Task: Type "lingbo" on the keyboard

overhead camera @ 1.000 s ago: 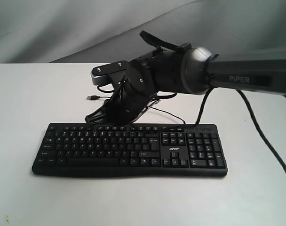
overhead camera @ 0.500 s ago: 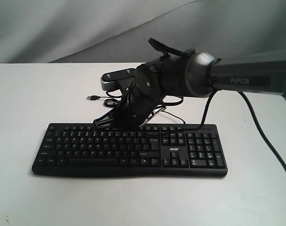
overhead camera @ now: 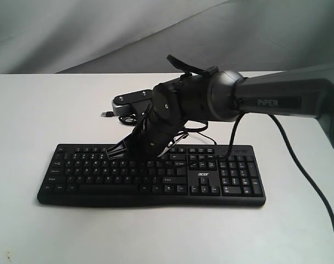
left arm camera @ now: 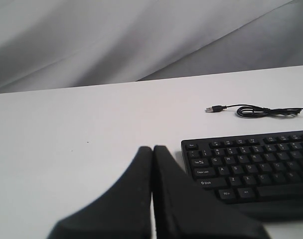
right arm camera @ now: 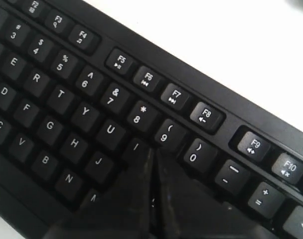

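Observation:
The black keyboard [overhead camera: 156,179] lies across the white table, and its left end shows in the left wrist view [left arm camera: 251,159]. My right gripper [overhead camera: 135,155] reaches in from the right and hangs low over the upper letter rows. In the right wrist view its tip [right arm camera: 152,149] is shut, empty, and sits at the edge of the I key [right arm camera: 136,147], just below 9. Whether it presses the key I cannot tell. My left gripper [left arm camera: 152,148] is shut on nothing, above bare table beside the keyboard's left end. It is outside the exterior view.
The keyboard's thin USB cable [left arm camera: 261,110] curls behind it, with its plug [overhead camera: 106,114] loose on the table [overhead camera: 24,110]. The right arm's black cable [overhead camera: 304,170] hangs down at the right. A grey cloth [overhead camera: 73,33] backs the scene.
My right gripper swung a little right, then back left, and has dropped lower onto the key rows. The keyboard has not moved.

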Robot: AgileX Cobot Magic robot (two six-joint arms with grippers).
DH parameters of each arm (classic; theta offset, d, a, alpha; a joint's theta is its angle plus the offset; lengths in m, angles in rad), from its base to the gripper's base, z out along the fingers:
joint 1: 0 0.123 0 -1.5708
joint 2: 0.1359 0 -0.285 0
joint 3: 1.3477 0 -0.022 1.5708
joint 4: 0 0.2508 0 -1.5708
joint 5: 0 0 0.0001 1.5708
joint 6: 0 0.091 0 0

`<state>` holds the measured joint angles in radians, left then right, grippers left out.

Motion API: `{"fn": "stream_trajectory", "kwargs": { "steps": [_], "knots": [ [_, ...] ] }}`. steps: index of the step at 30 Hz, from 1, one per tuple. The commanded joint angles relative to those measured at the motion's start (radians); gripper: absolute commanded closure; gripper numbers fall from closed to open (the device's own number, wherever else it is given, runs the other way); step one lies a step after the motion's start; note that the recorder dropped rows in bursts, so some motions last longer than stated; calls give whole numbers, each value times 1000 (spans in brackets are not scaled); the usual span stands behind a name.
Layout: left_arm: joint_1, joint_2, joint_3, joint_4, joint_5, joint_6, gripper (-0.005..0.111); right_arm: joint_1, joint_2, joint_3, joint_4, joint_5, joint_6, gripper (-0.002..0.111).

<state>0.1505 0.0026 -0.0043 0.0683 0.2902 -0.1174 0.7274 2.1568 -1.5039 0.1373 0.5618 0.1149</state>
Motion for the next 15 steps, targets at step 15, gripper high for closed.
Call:
{"fn": "stream_trajectory", "kwargs": {
  "steps": [15],
  "knots": [
    [2,-3,4,-8,-5,-4,106,-1,-1,6,-44,0,21,108]
  ]
}}
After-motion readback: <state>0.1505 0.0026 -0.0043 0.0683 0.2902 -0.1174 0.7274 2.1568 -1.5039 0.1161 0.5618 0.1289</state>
